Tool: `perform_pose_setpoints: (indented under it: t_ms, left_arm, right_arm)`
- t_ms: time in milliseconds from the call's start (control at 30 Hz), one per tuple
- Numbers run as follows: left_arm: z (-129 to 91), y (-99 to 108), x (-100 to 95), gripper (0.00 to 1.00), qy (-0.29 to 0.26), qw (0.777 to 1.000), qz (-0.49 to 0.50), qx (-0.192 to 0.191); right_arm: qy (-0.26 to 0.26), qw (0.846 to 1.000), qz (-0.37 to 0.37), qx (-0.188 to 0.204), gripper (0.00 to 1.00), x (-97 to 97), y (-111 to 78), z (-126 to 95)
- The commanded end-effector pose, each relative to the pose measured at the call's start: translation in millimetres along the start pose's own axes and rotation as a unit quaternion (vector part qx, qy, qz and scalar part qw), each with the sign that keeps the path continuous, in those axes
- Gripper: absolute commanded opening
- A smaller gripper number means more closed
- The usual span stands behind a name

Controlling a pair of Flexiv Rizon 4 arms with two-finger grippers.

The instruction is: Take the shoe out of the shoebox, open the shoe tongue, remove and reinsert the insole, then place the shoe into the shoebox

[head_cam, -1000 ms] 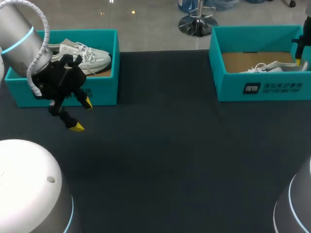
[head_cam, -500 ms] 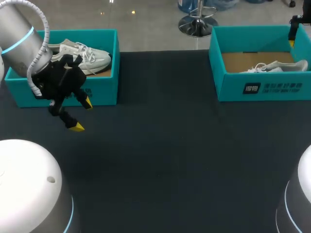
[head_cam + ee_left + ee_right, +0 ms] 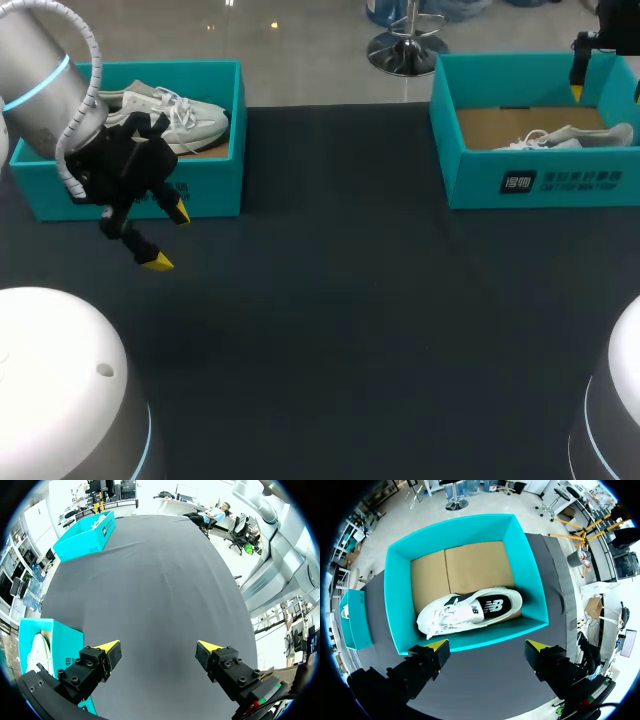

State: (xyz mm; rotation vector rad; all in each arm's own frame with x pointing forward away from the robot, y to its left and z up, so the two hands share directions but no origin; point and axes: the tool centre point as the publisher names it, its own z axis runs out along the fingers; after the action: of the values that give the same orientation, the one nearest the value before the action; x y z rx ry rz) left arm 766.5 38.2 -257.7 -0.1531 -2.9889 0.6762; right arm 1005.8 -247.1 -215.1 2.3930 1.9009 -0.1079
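The white shoe (image 3: 470,612) stands upright on the brown floor of the right box (image 3: 400,605), close to the box's near wall. Our right pincer (image 3: 487,645) hangs above that box, over its near wall, fingers spread wide and grasping nothing. The box stands at the far right of the dark tabletop (image 3: 330,300). At the far left stands the left box (image 3: 200,190) with a second shoe (image 3: 180,115) inside. Our left pincer (image 3: 159,646) hangs just in front of it over the tabletop, released and empty.
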Motion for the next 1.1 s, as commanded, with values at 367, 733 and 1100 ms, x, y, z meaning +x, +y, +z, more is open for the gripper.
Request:
perform_pose_setpoints:
  t_ms: [367,733,1100]
  left_arm:
    - [-99.2,65.5,-40.6,1.00,0.015,0.953,0.302,0.011]
    - [-124.1,144.1,-99.8,1.00,0.042,0.909,0.409,-0.064]
    - [-124.5,148.8,-104.9,1.00,0.036,0.900,0.425,-0.086]
  right_arm:
    - [0.000,1.000,0.000,0.001,1.00,0.0,1.4,-0.1]
    - [0.000,1.000,0.000,0.001,1.00,0.0,1.4,-0.1]
    - [0.000,1.000,0.000,0.001,1.00,0.0,1.4,-0.1]
